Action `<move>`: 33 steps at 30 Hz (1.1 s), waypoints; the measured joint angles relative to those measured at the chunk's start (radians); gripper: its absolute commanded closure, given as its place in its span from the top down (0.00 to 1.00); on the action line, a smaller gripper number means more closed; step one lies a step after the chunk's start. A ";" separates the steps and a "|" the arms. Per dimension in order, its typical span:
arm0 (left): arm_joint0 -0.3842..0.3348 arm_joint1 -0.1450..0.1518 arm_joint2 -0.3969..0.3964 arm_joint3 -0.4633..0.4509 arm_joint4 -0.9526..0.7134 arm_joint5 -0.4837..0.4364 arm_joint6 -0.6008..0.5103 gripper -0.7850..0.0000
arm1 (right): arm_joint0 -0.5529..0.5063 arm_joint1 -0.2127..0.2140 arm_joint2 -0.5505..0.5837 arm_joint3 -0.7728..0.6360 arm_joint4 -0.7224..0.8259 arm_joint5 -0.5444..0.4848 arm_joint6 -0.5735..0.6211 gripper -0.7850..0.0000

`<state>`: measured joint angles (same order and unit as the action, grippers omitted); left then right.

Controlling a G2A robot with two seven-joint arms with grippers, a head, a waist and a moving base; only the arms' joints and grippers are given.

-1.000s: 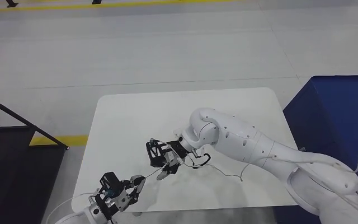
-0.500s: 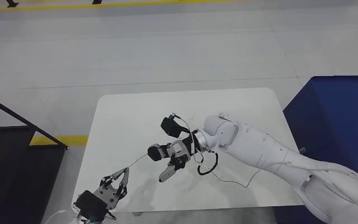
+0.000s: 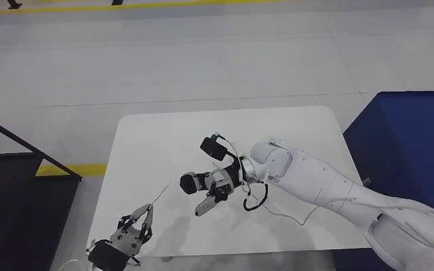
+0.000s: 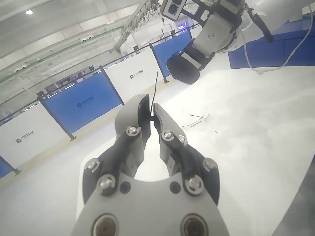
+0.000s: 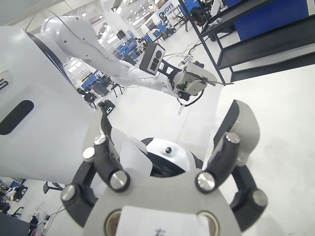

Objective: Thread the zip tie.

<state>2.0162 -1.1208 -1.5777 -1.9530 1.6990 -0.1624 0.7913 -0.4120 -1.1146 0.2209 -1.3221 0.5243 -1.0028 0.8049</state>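
The zip tie (image 3: 161, 192) is showing as a thin black strand held up off the tabletop (image 3: 285, 135), near its front left corner. One end is sitting between the fingers of the left end effector (image 3: 139, 215), which are pressed together on it. The rest is running straight out from the fingertips, slanting toward the middle of the tabletop. In the left wrist view the zip tie (image 4: 154, 87) is rising out of the narrow slit between the two pads of the left end effector (image 4: 151, 104), and its free tip is ending in the air.

The right end effector (image 3: 196, 196) is hanging over the middle of the tabletop, just beyond the tie's free tip. A small gap is lying between the tip and the nearest dark finger pad, so the two are apart. Its fingers are spread wide and are gripping nothing. In the right wrist view the right end effector (image 5: 169, 114) is showing that same wide gap. Farther off, the left end effector (image 5: 196, 84) is holding the dark strand (image 5: 220, 83), which is sticking out sideways from it.

On the tabletop (image 4: 246, 148), beyond the left end effector, a few thin loose strands (image 4: 196, 120) are lying crossed over one another. They are well apart from both end effectors. A blue partition (image 3: 400, 149) is standing beside the right edge of the tabletop.
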 measured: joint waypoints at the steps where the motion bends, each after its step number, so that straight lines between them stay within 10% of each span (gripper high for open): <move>1: -0.004 -0.001 -0.009 -0.006 0.016 0.022 0.008 0.00 | -0.012 -0.001 -0.003 -0.011 0.013 0.023 -0.001 1.00; 8: 0.032 -0.024 0.018 0.030 0.300 0.611 0.231 0.00 | -0.109 0.030 0.095 0.007 0.698 0.360 0.371 1.00; 13: 0.012 -0.035 0.059 0.074 0.426 0.825 0.206 0.00 | -0.175 0.037 0.174 0.085 1.003 0.645 0.645 1.00; 22: 0.001 -0.036 0.062 0.080 0.476 0.860 0.186 0.00 | -0.181 0.031 0.162 0.074 0.941 0.732 0.618 1.00; 29: 0.027 -0.039 0.095 0.045 0.794 0.941 0.142 0.00 | -0.169 0.001 0.127 0.046 0.597 0.838 0.391 1.00; 31: 0.029 -0.041 0.109 0.049 0.852 0.955 0.122 0.00 | -0.167 -0.010 0.117 0.035 0.550 0.856 0.399 0.72; 33: 0.028 -0.044 0.123 0.051 0.904 0.952 0.083 0.00 | -0.166 -0.022 0.112 0.035 0.512 0.864 0.418 0.71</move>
<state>2.0440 -1.1646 -1.4545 -1.9024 2.6032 0.7900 0.8742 -0.5784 -1.1366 0.3332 -1.2868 1.0364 -0.1390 1.2227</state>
